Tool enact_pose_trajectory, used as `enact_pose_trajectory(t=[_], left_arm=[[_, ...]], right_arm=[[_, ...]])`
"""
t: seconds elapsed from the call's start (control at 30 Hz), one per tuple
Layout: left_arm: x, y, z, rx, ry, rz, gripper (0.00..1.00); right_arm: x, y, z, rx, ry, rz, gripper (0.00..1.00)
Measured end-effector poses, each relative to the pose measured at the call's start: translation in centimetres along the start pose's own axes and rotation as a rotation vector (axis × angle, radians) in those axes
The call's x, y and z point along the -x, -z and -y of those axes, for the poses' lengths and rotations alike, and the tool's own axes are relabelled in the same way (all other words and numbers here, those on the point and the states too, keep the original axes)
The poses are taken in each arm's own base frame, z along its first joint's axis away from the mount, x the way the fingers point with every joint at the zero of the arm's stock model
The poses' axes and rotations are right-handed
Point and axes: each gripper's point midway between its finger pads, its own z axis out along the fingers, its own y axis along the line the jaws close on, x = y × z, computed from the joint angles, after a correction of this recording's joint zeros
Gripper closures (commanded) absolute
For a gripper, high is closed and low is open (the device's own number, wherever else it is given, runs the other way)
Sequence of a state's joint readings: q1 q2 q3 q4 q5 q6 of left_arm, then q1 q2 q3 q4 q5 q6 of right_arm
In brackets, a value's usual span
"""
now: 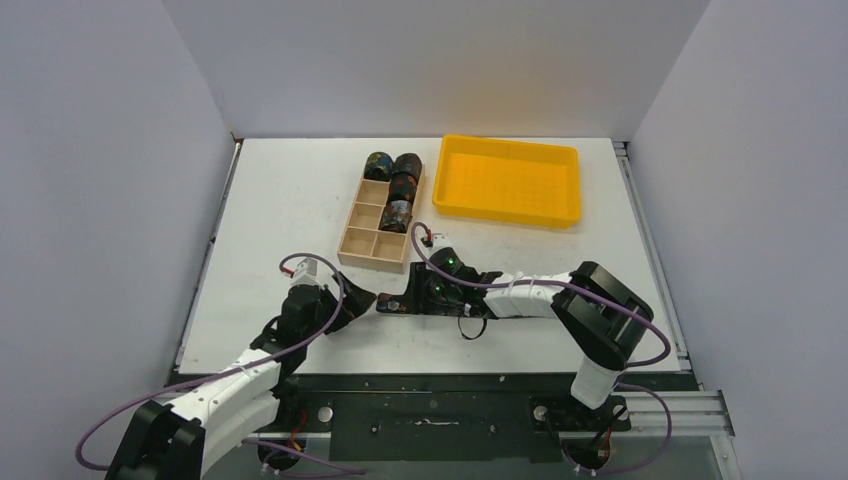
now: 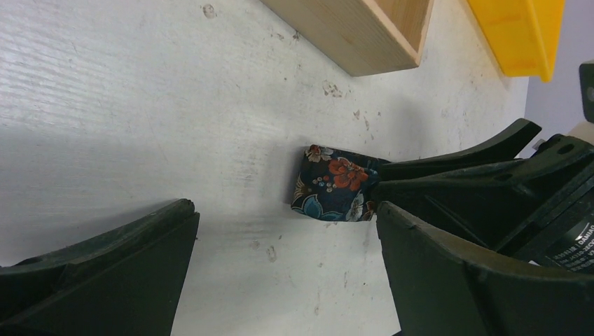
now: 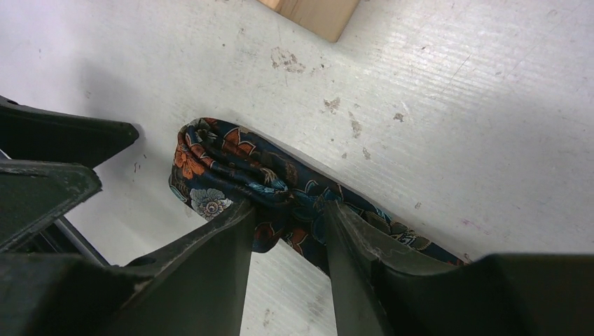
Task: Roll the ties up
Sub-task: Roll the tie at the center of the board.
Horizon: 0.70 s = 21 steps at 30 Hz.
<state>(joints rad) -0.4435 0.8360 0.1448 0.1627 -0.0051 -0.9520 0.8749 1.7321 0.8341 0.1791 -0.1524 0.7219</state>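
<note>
Right pincer (image 3: 287, 227): part open over dark floral fabric tie (image 3: 224, 161).
Left pincer (image 2: 287, 210): stood apart.
Advice: we wanted tight, even turns.

A: How is the bench (image 2: 140, 105) finished?

B: A white, matt coat is seen, finely ridged like grain, scuffed and spotted with brownish stains.

A: And the tie (image 3: 231, 168)?

B: Dark cloth is shown, printed with flowers, soft and creased, with a faint sheen. The same cloth is seen on the rolled ties (image 1: 400, 187).

A: What of the 2 containers?

B: The box (image 2: 357, 35) is made of pale, bare wood, matt, its grain visible. The tray (image 1: 508, 180) is moulded in smooth yellow plastic with a slight gloss.

A: The left end effector (image 2: 284, 210) and right end effector (image 3: 288, 210)?

B: Black, matt plastic is seen, faintly grained.
</note>
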Motion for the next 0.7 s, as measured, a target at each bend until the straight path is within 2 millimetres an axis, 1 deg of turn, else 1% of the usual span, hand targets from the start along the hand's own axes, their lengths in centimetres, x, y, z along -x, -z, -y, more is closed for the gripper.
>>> enact_pose_trajectory(t=[0.1, 0.17, 0.23, 0.4, 0.57, 0.7], left_arm=[[-0.7, -0.2, -0.1, -0.004, -0.005, -0.034, 0.0], [-0.9, -0.4, 0.2, -0.019, -0.006, -0.048, 0.0], [-1.2, -0.6, 0.6, -0.04, -0.006, -0.065, 0.06], [-2.1, -1.2, 1.6, -0.101, -0.003, -0.123, 0.14], [-2.7, -1.8, 2.4, -0.142, 0.008, -0.161, 0.17], [-2.7, -1.9, 2.5, -0.151, 0.015, -0.164, 0.17]], right_arm=[[0.0, 0.0, 0.1, -0.007, 0.001, 0.003, 0.62], [0.0, 0.0, 0.2, -0.009, 0.003, 0.004, 0.63], [0.1, 0.0, 0.3, -0.012, 0.004, 0.007, 0.64], [-0.3, 0.0, 0.9, -0.023, 0.006, 0.004, 0.65], [-0.1, 0.1, 1.0, -0.016, 0.004, 0.016, 0.57], [0.9, 0.9, 1.3, -0.023, 0.003, 0.031, 0.55]])
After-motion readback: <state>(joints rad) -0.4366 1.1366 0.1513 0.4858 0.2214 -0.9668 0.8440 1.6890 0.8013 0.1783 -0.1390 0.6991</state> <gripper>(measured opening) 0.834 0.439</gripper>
